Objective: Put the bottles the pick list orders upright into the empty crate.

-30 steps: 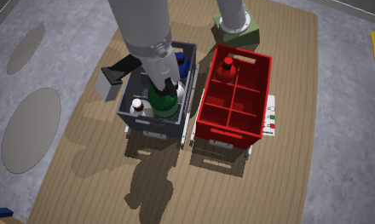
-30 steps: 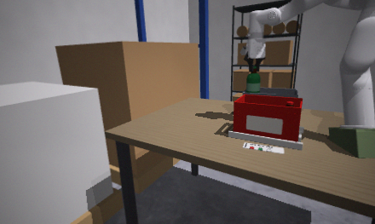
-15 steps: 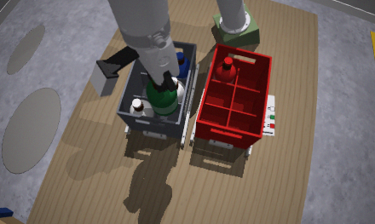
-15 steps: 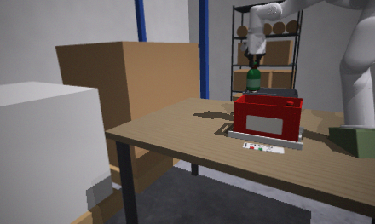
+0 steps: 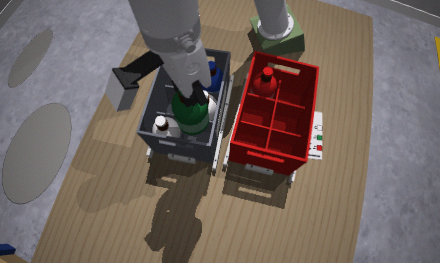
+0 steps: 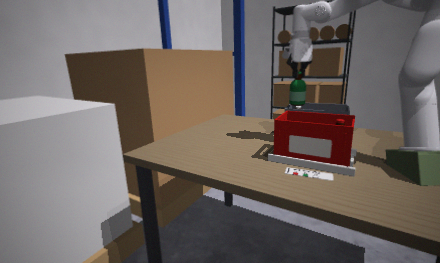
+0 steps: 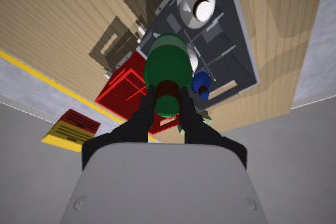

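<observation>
My gripper (image 5: 196, 95) (image 6: 299, 73) (image 7: 167, 95) is shut on the neck of a green bottle (image 5: 190, 112) (image 6: 297, 93) (image 7: 167, 62), held upright above the grey crate (image 5: 200, 151) (image 6: 325, 108) (image 7: 242, 70). In that crate stand a blue bottle (image 5: 214, 79) (image 7: 201, 81), a white bottle (image 5: 162, 128) (image 7: 196, 12) at the near left, and another white bottle (image 5: 211, 107) (image 7: 193, 57) partly hidden behind the green one. The red crate (image 5: 295, 164) (image 6: 340, 142) (image 7: 115, 87) holds a red bottle (image 5: 265, 82) (image 6: 340, 121) in its back left compartment.
The pick list (image 5: 317, 137) (image 6: 310, 174) lies beside the red crate, with white, green and red squares; its counts are too small to read. The crates stand side by side between white rails. The green robot base block (image 5: 287, 42) (image 6: 415, 167) is behind them.
</observation>
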Action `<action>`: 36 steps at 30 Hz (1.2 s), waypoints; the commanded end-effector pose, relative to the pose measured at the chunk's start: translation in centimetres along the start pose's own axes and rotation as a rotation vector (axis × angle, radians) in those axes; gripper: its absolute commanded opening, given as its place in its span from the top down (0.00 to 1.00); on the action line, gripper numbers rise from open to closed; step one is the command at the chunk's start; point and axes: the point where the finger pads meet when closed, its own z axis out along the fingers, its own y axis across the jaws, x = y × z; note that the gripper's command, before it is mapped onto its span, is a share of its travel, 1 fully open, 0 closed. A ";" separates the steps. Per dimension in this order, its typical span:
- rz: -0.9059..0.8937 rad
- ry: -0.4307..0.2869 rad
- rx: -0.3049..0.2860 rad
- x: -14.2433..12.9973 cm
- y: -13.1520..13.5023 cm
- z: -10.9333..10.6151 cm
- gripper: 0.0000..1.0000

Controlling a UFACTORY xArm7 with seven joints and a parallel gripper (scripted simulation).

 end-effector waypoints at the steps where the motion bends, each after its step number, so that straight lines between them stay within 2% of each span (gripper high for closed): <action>1: -0.001 0.004 0.004 -0.3 -0.2 -0.2 1.00; 36: -0.001 0.004 0.004 -6.4 -1.4 -0.2 1.00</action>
